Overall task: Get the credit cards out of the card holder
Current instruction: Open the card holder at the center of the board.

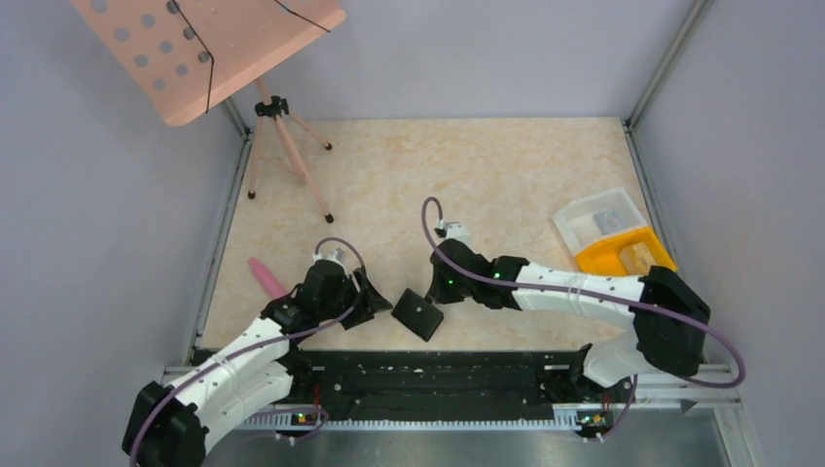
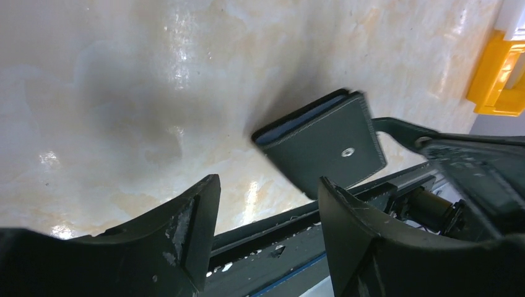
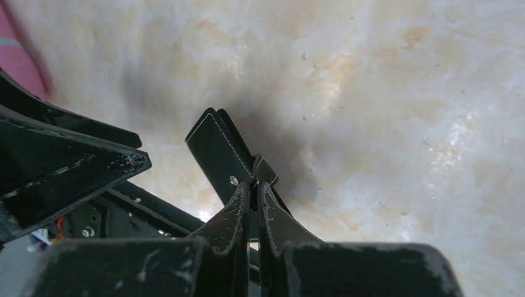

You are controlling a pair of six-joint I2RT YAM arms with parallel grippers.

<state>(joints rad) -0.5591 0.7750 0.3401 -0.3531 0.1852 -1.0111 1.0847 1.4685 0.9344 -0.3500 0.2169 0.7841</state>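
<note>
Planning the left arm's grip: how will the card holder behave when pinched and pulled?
Likely light and stiff: the card holder looks flat though the right gripper pinches only one edge. Its smooth face may slip; the layered open edge might splay.

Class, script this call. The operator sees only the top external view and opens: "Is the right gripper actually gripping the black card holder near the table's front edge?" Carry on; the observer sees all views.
Observer: Yes; the right wrist view shows the right gripper shut on a thin flap of the flat black stitched card holder.
Operator: And the left gripper?
Observer: The left wrist view shows the left gripper open, the holder beyond its fingertips, not between them.
Operator: Any cards out?
Observer: None; only grey-blue edges show inside the holder's side.
</note>
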